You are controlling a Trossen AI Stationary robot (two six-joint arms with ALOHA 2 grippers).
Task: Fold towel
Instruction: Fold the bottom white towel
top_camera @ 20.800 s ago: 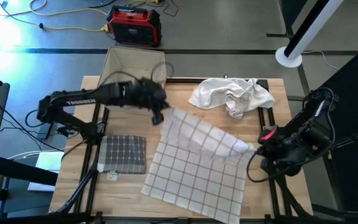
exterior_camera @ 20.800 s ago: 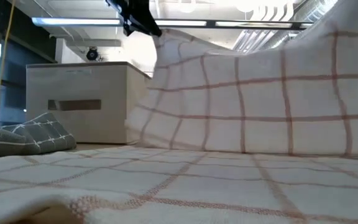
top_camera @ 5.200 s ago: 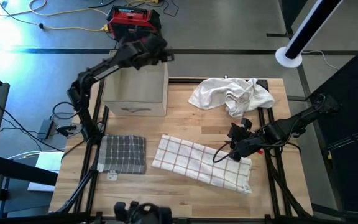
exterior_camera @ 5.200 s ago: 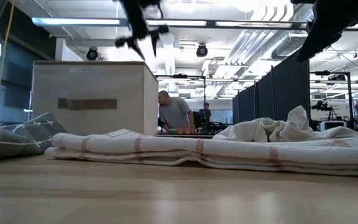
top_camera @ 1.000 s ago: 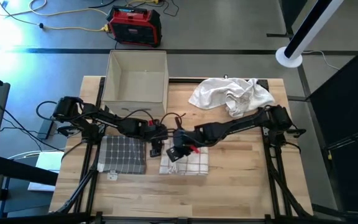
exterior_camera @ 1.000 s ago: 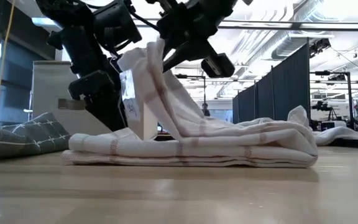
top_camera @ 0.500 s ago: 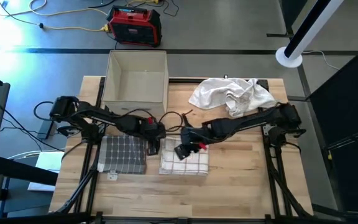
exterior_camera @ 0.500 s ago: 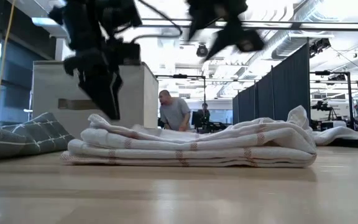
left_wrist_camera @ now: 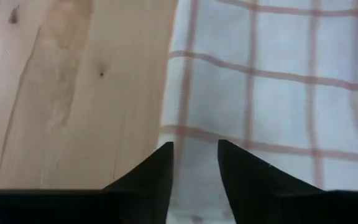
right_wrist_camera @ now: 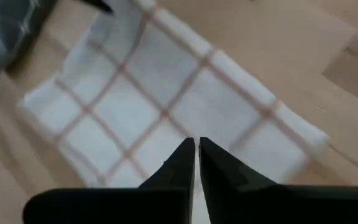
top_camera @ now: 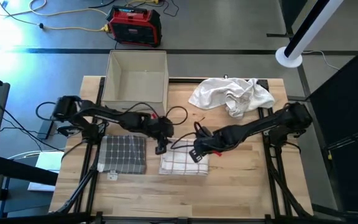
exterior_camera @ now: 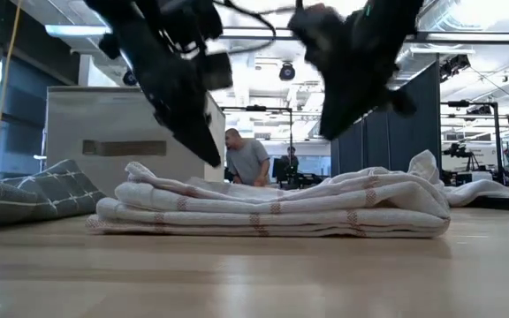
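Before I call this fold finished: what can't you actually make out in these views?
- Folded white towel with red checks: its far edge in the high view is covered by the left gripper and right gripper.
- Low view: both arms are motion-blurred, so their clearance above the towel is unclear.
- Beige open box: its far side in the low view.

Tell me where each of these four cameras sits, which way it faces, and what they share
High: overhead, looking straight down; both arms, checked towel.
Low: table height, looking level across; both arms drop in above the towel.
Left wrist: down past parted fingers at towel edge and table.
Right wrist: down past closed fingers at towel.
All four share the towel.
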